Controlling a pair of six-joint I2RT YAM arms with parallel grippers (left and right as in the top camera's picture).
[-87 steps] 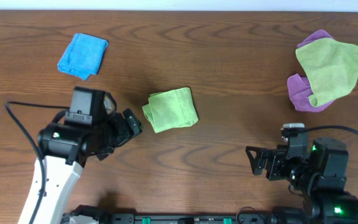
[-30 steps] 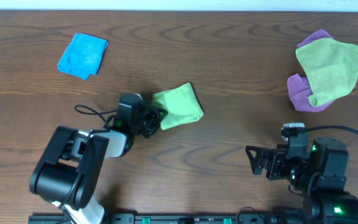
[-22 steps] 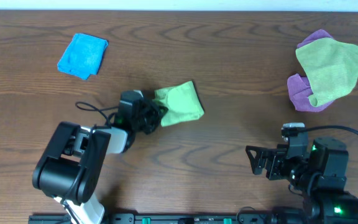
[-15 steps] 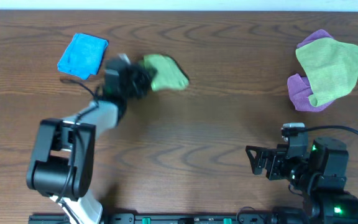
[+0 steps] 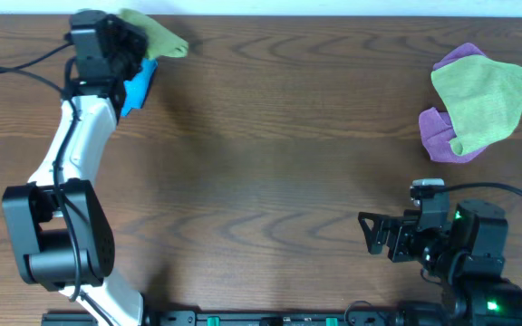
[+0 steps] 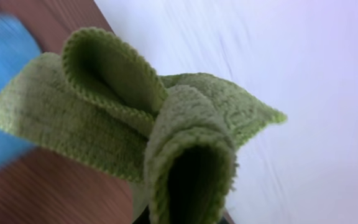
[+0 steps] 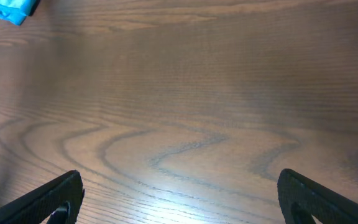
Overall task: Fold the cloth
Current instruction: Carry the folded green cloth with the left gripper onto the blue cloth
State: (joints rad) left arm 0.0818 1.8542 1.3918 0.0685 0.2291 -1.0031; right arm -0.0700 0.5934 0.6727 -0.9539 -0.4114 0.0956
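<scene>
Table: brown wood-grain tabletop (image 5: 270, 181), filling the overhead view.
Left arm: white and black arm (image 5: 75, 154), stretched out to the far left corner of the table.
Right arm: black arm (image 5: 460, 249), low at the near right edge.
Pale green cloth: pale light-green cloth (image 5: 483, 95), lying crumpled at the far right, on top of the purple one.
Purple cloth: rumpled purple cloth (image 5: 442, 136), showing from under the pale green cloth at its left and top.
Task cloth: bright lime-green microfibre cloth (image 5: 157, 36) (image 6: 123, 124), bunched into loose rolled folds, held up at the far left edge of the table, just beyond the blue cloth.
Blue cloth: bright blue cloth (image 5: 137, 86) (image 7: 11, 9), on the table, partly hidden beneath the left arm's wrist.
Left gripper (image 5: 132, 41): clamped on the lime-green cloth, which spills out in front of it.
Right gripper (image 7: 179, 199): spread wide, holding nothing, above bare wood.
</scene>
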